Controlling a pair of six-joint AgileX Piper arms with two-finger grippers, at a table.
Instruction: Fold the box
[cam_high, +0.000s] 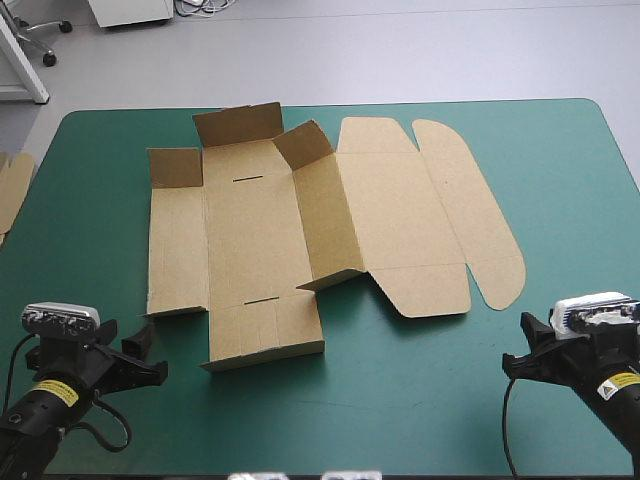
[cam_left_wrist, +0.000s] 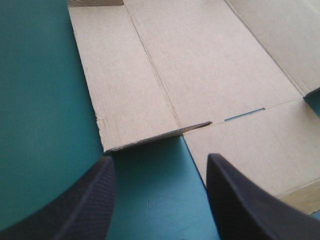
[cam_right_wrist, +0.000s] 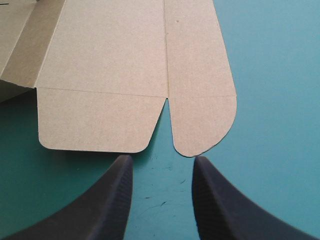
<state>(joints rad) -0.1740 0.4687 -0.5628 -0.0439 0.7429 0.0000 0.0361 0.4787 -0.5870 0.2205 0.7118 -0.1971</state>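
The brown box (cam_high: 260, 215) lies as a cut sheet in the middle of the teal-green table. Its far flaps (cam_high: 238, 122) and one long wall (cam_high: 330, 220) stand partly raised, and the lid with its rounded flap (cam_high: 480, 220) lies flat to the right. My left gripper (cam_high: 150, 352) rests near the front left, open and holding nothing. In the left wrist view the left gripper (cam_left_wrist: 160, 160) faces the box's near left panel (cam_left_wrist: 130, 90), a short gap away. My right gripper (cam_high: 518, 345) is open at the front right. Just ahead of the right gripper (cam_right_wrist: 162, 159) is the lid's rounded flap (cam_right_wrist: 200, 100).
An edge of more brown board (cam_high: 12, 185) shows at the table's left edge. Bare teal-green cover (cam_high: 400, 400) runs along the front between the two grippers and the box.
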